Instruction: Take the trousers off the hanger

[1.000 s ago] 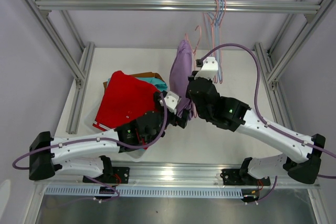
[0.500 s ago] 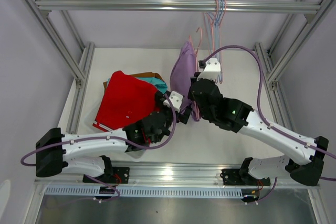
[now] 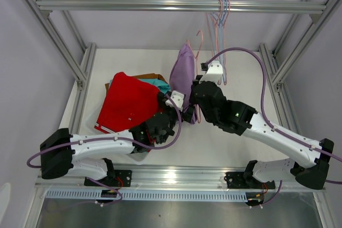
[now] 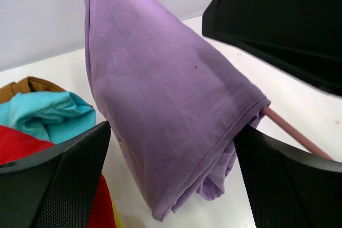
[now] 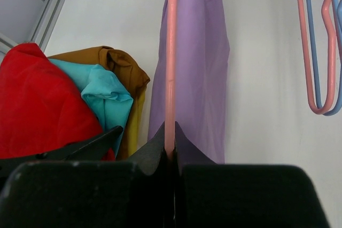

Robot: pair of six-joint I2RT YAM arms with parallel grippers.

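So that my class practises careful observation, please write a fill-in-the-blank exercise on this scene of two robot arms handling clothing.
1. The right gripper is shut on a pink ____.
2. The trousers draped over it are ____ in colour.
3. The left gripper is ____, its jaws on either side of that cloth.
4. The top garment of the pile is ____.
Missing words: hanger; lilac; open; red.
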